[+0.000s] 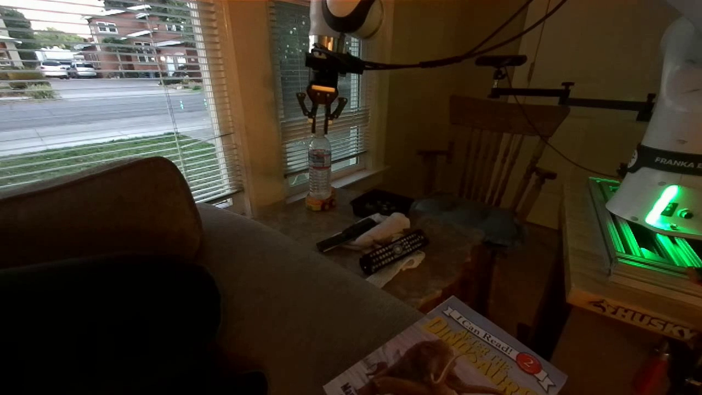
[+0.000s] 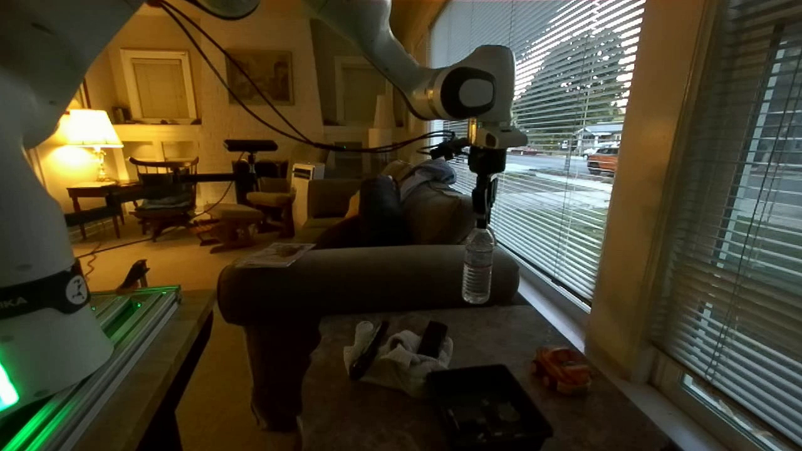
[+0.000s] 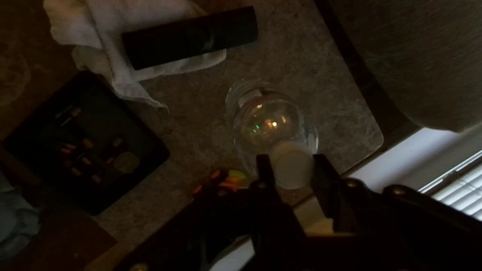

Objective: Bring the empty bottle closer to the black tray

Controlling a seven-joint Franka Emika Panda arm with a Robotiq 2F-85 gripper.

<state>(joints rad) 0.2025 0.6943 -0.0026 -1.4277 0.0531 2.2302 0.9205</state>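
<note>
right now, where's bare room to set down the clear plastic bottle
The mottled tabletop lies bare between the brown sofa arm, crumpled white cloth and orange toy car. A narrower strip separates the car from the black rectangular tray. Crowded: beside the tray, where the cloth lies.

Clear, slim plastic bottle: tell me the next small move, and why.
Probably carry the bottle toward the low, black, rectangular tray: the dark fingers grip its round, pale cap, it hangs above the mottled tabletop, and the tray lies off to one side.
</note>
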